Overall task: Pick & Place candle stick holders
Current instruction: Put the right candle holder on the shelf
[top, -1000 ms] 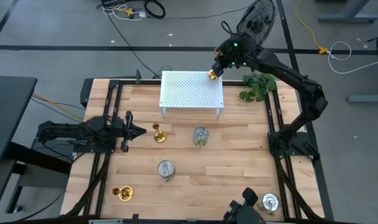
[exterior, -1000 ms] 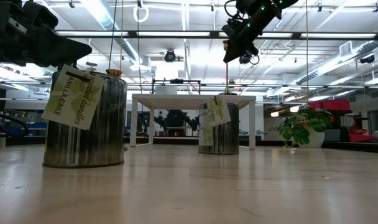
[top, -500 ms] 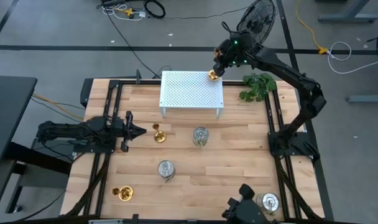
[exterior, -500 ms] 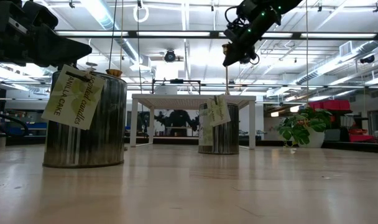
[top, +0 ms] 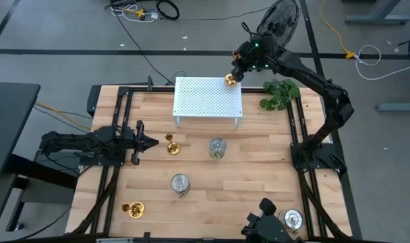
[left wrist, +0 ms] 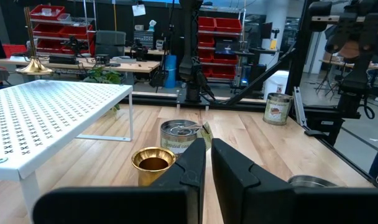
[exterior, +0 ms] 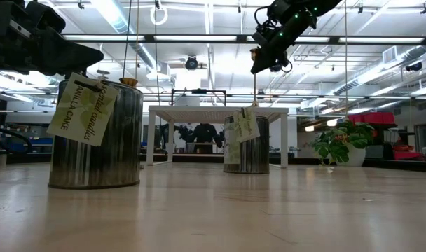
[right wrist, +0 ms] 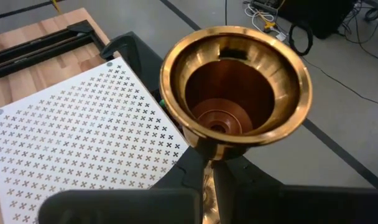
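The right end effector hangs over the far right corner of the white perforated metal rack, its fingers clamped on the slim stem of a shiny gold candle stick holder with a flared cup; the right wrist view shows the cup upright just beyond the fingers, with the rack's cross-punched top below it. Over the last second it has crept a little further toward the rack's back edge and hardly changed height, so I take the carry to be nearly over and the lowering onto the rack to be the step in hand; the base has not yet met the rack, as far as I can tell. The danger is the edge: set too near it, the holder could tip off. The left end effector waits well above the wooden surface well away from the right one, its fingers nearly together on nothing, with a second gold holder just beyond its tips. Further from it sit a silver can-like holder, another silver one, a third gold one and a third silver one near the surface's front. A green leafy plant stands just beside the right end effector, off the rack's corner.
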Available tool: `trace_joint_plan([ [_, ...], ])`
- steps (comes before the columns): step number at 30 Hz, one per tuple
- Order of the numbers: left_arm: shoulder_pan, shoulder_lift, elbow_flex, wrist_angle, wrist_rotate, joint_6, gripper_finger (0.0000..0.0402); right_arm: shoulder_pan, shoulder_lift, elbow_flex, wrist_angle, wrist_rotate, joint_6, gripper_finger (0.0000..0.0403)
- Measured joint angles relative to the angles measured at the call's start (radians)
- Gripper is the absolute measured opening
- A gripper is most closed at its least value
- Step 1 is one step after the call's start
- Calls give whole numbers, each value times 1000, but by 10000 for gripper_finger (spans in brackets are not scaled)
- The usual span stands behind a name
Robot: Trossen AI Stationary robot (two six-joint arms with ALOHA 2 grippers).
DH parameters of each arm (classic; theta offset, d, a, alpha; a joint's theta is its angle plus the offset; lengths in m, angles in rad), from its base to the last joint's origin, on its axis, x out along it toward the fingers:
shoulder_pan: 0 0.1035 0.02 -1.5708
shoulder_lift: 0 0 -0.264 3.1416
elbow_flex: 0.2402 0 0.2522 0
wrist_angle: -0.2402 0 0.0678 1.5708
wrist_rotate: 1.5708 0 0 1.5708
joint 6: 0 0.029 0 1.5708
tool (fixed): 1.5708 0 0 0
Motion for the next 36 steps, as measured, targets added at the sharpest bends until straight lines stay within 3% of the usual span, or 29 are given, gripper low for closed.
trace_joint_plan([
  [36, 0, 0, 0, 0, 0, 0, 32, 0, 31, -26, 32, -50, 0, 13],
])
